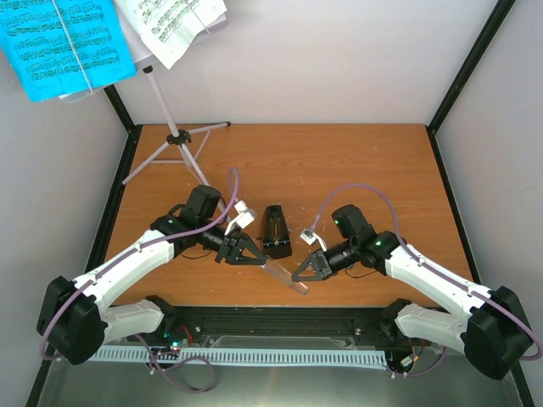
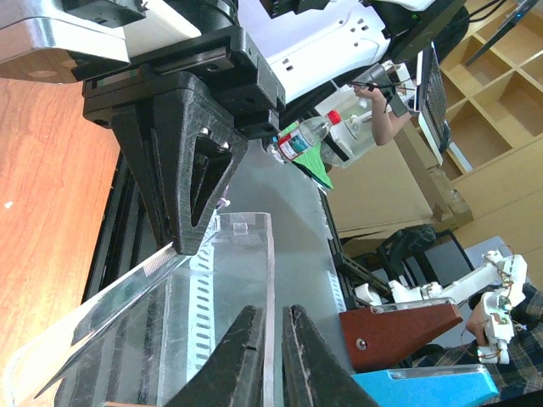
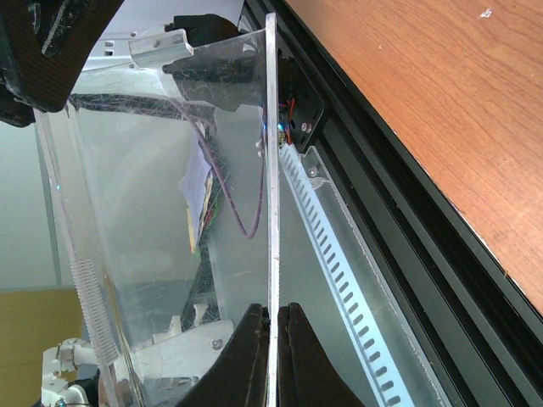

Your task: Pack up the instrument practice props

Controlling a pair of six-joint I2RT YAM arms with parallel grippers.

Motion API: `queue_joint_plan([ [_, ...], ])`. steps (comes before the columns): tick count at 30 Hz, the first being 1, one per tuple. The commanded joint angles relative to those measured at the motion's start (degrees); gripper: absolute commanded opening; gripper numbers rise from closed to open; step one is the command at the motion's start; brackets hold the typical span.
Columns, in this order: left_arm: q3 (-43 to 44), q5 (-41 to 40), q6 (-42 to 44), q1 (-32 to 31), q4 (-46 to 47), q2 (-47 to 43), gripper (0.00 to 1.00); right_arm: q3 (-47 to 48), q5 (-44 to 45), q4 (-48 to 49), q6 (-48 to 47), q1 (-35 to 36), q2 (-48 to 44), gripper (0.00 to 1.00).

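Observation:
The black pyramid metronome [image 1: 275, 231] stands upright on the table between the arms. Its clear cover [image 1: 286, 278] is off it, held in the air near the front edge by both grippers. My left gripper [image 1: 257, 258] is shut on one edge of the cover [image 2: 229, 280], its fingers [image 2: 246, 356] clamped on the thin wall. My right gripper [image 1: 300, 273] is shut on another edge [image 3: 170, 212], as the right wrist view [image 3: 273, 339] shows. The silver tripod music stand [image 1: 174, 138] stands at the back left, carrying blue sheets [image 1: 64, 42] and white sheets [image 1: 174, 25].
The wooden table [image 1: 356, 161] is bounded by black frame posts and grey walls. A black rail with a slotted white cable duct [image 1: 280, 356] runs along the front edge, just below the held cover. The stand's legs spread across the back left corner.

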Motion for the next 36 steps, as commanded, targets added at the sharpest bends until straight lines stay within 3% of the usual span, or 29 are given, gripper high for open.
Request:
queue_joint_plan([
  [1, 0.3, 0.9, -0.1, -0.6, 0.5, -1.3, 0.09, 0.9, -0.1, -0.1, -0.8, -0.9, 0.1, 0.03],
  [7, 1.8, -1.8, 0.8, -0.6, -2.1, -1.6, 0.0, 1.9, 1.2, -2.2, -3.6, -1.7, -0.1, 0.03],
  [8, 1.9, -2.4, 0.6, -0.6, -2.3, -1.8, 0.0, 2.1, 1.5, -1.9, -3.7, -1.9, -0.5, 0.08],
  [11, 1.7, -3.9, -0.7, -0.6, -1.9, -2.3, 0.0, 3.9, 3.6, -1.3, -3.3, -2.3, -3.1, 0.57],
  [12, 1.5, -4.2, -1.7, -0.6, -1.2, -2.5, 0.0, 4.7, 5.1, -1.4, -3.3, -2.5, -4.3, 0.69],
  [14, 1.1, -5.1, -5.0, -0.6, 1.8, -3.4, 0.0, 6.4, 9.3, -2.4, -3.7, -2.9, -6.9, 0.86],
  [17, 1.5, -6.2, -11.1, -0.5, 7.8, -4.9, 0.0, 8.4, 19.1, -3.7, -2.9, -3.4, -11.1, 0.99],
  [22, -0.1, -10.2, -25.2, -0.6, 27.9, -8.4, 0.0, 10.9, 37.8, 0.2, 4.8, -3.5, -19.4, 1.0],
  [26, -0.5, -17.5, -30.9, -0.6, 37.3, -9.4, 0.0, 7.9, 49.7, 11.0, 11.1, -3.4, -26.4, 1.0],
  [31, 1.9, -31.8, -39.2, -0.6, 43.6, -8.4, 0.0, 1.7, 54.1, 27.3, 17.0, -3.4, -30.3, 1.0],
  [33, 2.4, -38.3, -43.5, -0.6, 45.1, -9.1, 0.0, 1.5, 53.9, 29.3, 17.1, -3.4, -29.7, 1.0],
  [36, -0.7, -42.0, -50.9, -0.6, 56.6, -10.8, 0.0, 2.4, 53.6, 30.2, 17.5, -3.4, -27.8, 1.0],
])
